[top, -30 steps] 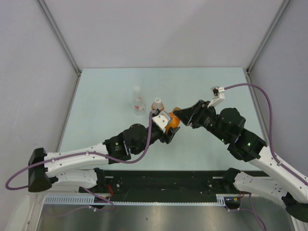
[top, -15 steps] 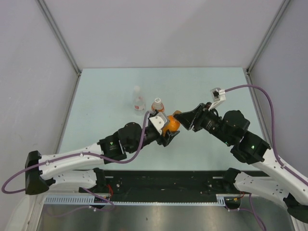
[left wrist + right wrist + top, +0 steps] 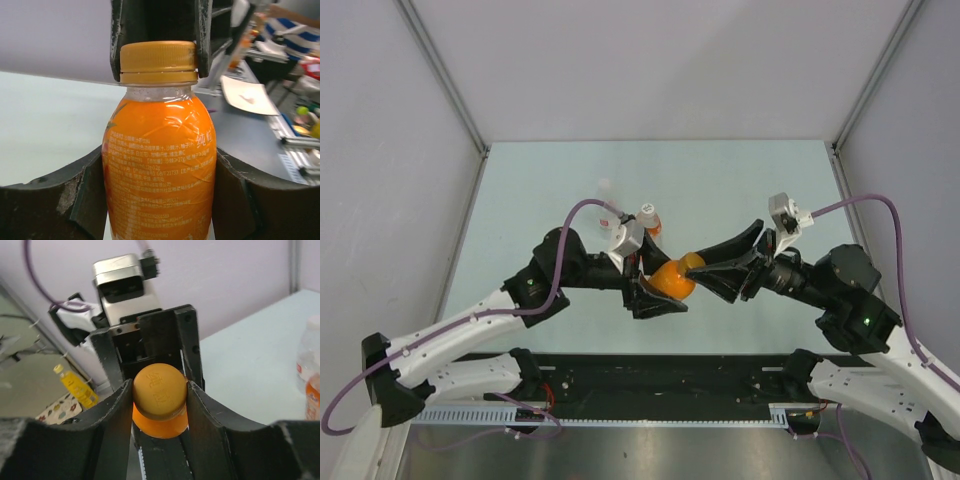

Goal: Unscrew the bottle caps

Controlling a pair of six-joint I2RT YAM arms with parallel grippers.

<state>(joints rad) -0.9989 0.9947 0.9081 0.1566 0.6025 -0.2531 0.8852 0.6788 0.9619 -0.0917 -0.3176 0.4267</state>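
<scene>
Both arms extended from the bottom corners of the top view to mid-frame, wrists facing each other. The left gripper (image 3: pixel 658 292) clamped the orange bottle (image 3: pixel 670 282) by its body. The right gripper (image 3: pixel 696 267) pinched its orange cap (image 3: pixel 159 391).

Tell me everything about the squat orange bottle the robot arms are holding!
The squat orange bottle is clear plastic wrapped in a shiny orange label with small white print. Its orange screw cap is on. The left gripper clamps its jaws on the body; the right gripper pinches the cap. In the top view the bottle tilts, cap end toward the right gripper.
</scene>
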